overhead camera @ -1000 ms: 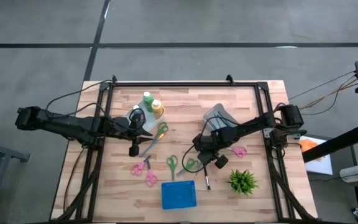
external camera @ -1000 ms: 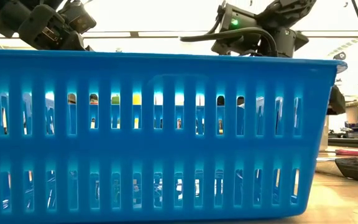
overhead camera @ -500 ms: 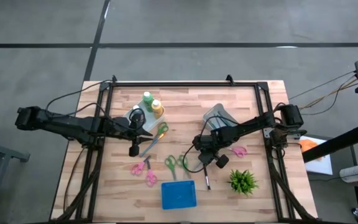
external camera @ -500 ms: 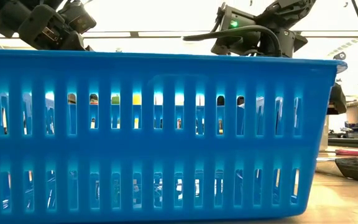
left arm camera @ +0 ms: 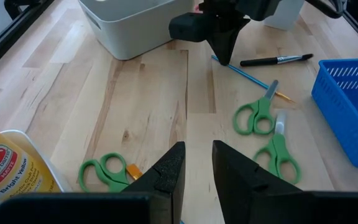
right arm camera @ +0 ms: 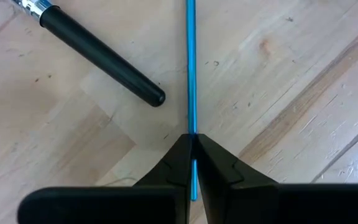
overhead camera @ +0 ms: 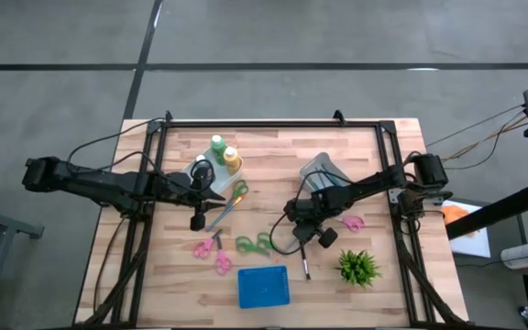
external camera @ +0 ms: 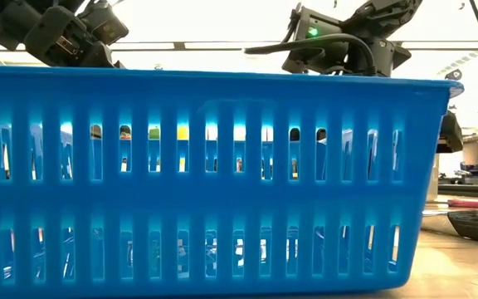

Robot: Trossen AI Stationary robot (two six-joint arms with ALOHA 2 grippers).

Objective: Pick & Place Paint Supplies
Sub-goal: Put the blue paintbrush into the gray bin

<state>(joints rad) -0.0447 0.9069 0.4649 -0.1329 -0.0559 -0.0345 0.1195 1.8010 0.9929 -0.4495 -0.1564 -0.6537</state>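
The right gripper (right arm camera: 192, 144) has its fingers pinched shut across the thin blue brush (right arm camera: 191, 68), whose handle runs straight ahead from them along the worktop (right arm camera: 291, 74).

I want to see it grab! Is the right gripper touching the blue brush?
Touching. In the right wrist view, the right gripper has its fingers pinched shut on the thin blue brush, which runs straight out from between the tips.
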